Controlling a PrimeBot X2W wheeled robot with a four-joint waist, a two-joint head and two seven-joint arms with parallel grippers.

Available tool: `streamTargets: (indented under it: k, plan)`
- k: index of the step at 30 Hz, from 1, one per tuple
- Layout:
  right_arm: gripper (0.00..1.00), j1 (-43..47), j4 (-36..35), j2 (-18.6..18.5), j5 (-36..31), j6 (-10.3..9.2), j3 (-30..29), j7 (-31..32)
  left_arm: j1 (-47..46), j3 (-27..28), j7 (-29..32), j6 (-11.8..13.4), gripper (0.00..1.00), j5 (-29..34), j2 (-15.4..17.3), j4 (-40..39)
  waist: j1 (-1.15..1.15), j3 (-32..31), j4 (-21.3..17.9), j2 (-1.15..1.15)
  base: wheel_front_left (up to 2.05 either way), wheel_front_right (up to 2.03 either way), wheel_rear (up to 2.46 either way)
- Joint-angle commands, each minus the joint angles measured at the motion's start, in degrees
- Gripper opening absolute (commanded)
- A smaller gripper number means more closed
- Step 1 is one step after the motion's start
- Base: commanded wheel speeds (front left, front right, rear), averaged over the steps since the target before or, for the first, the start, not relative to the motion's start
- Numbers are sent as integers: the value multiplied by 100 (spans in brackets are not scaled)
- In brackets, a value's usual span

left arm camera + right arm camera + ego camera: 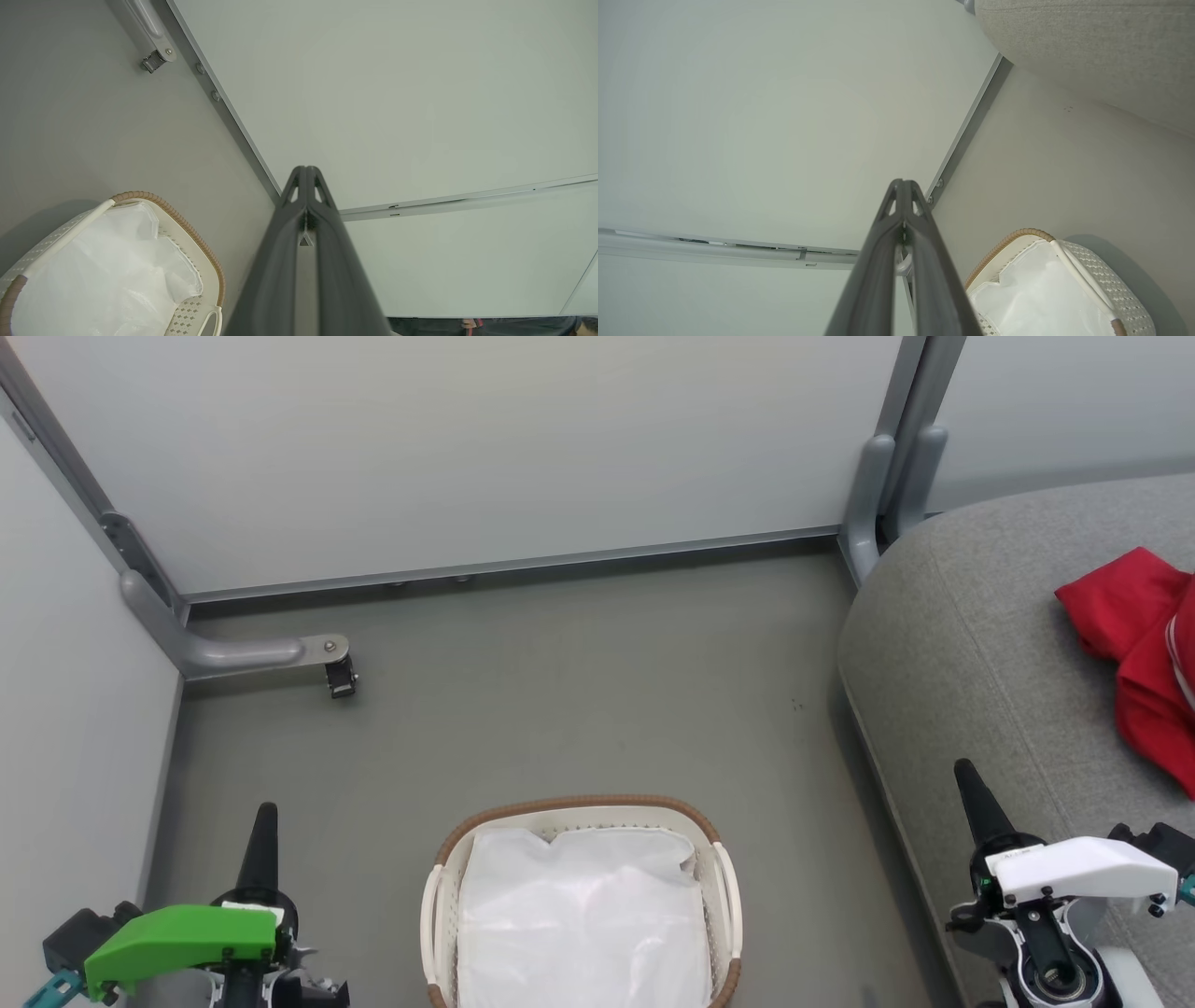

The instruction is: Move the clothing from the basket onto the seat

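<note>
- Grey floor [560, 691], pale wall panels [467, 457] all round.
- Pinched closed and holding nothing: left tool [267, 814] and right tool [965, 773].
- Between them sits the basket [579, 803], white sheet [579, 915] inside.
- Up past the right tool, off to its right, the clothing [1134, 635] lies on the seat [980, 644].

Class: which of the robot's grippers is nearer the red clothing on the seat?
Right. In the head view the right gripper sits just lower left of the clothing; the left gripper lies beyond the basket.
</note>
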Motion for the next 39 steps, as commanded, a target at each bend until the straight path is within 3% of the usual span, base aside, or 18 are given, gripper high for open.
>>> streamTargets:
  k: [1,39]
  plan:
    - [0,63,-71,-32,145,-4,-36,35,-147,47,35,-29,0,-145,33,-61,0,-4,1,0,0,0,0]
    - [0,145,-286,-44,1893,-4,-273,477,-245,244,480,-115,0,-1755,43,-217,0,-111,27,0,0,0,0]
